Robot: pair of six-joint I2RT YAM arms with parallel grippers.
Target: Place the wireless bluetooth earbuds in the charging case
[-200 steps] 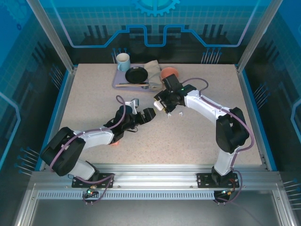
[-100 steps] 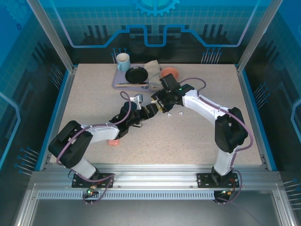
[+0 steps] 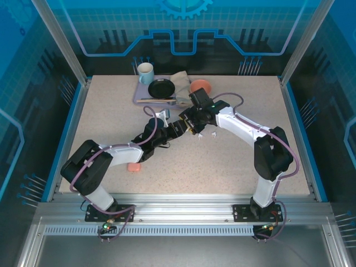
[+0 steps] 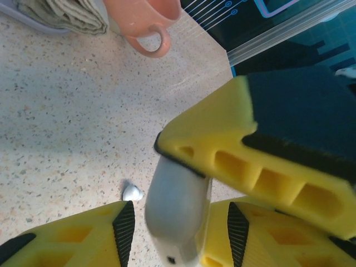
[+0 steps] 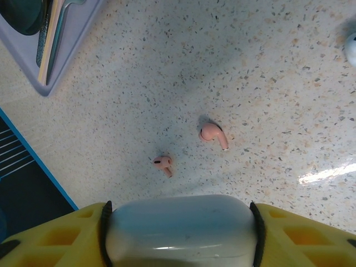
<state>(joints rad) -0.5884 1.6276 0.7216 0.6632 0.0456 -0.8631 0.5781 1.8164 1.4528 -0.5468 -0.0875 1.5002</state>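
My right gripper (image 3: 189, 123) is shut on a white charging case (image 5: 178, 228), its closed shell clamped across its width between the two pads. In the left wrist view that same case (image 4: 177, 208) hangs between my left gripper's (image 4: 181, 236) spread fingers, with a gap at the left pad. The left gripper (image 3: 176, 129) is open and meets the right one at mid-table. Two salmon-pink earbuds (image 5: 213, 134) (image 5: 163, 163) lie on the table below the right wrist. One white earbud (image 4: 132, 192) lies beside the case; two white earbuds (image 3: 199, 135) (image 3: 212, 134) rest right of the grippers.
A pink case (image 3: 132, 167) lies near the left arm's elbow. At the back stand a purple tray (image 3: 139, 95) with a black pan and utensil, a light blue mug (image 3: 146, 72), a folded cloth (image 3: 181, 79) and a peach mug (image 3: 200, 86).
My left arm has reached forward and right until its open fingers flank the white case. The right gripper shifted slightly left with the case. The pink case is now uncovered.
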